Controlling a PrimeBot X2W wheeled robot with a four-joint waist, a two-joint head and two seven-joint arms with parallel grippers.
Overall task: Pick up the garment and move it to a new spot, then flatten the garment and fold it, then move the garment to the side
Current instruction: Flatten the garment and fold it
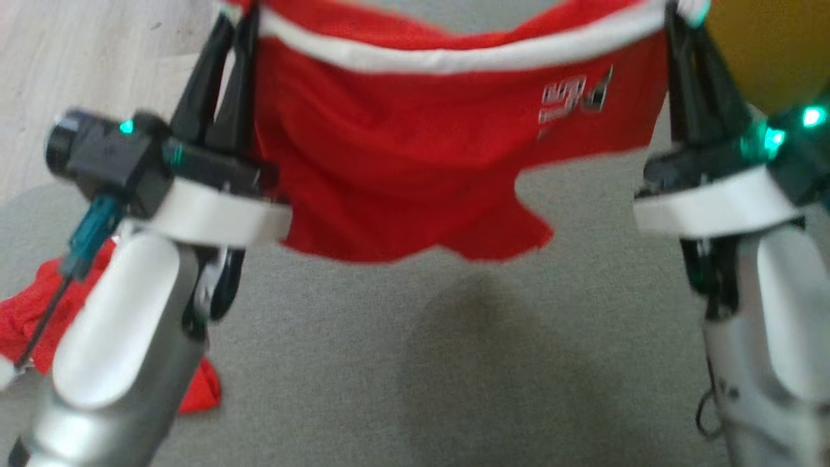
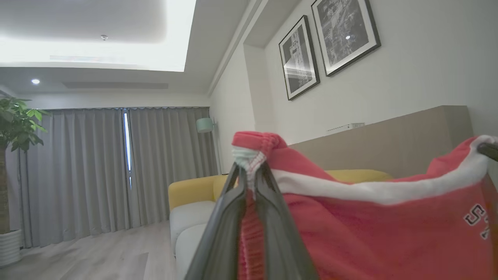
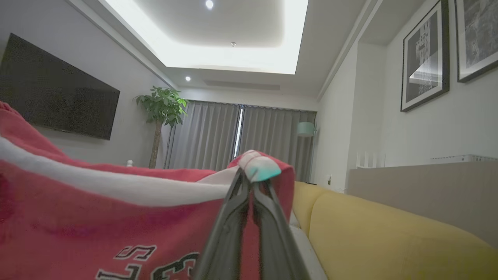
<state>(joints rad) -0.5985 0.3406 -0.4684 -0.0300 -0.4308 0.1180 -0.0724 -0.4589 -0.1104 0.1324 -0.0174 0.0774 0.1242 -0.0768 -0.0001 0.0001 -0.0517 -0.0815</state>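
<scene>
Head view: I have my left gripper (image 1: 235, 16) and right gripper (image 1: 677, 14) each clamped on a top corner of the red garment (image 1: 415, 162), which hangs stretched between them across the upper frame, above the grey surface (image 1: 454, 363).

— Item one?
— One red garment (image 1: 415, 155), white band (image 1: 454, 59) along the top edge, pale lettering (image 1: 574, 97); hanging above the grey fabric surface (image 1: 454, 363).
— Held how?
— Top corners pinched, one by the left pincer (image 1: 235, 11), the other by the right pincer (image 1: 682, 11).
— Other stock?
— One red cloth (image 1: 29, 318), lower left, lying on that surface.
</scene>
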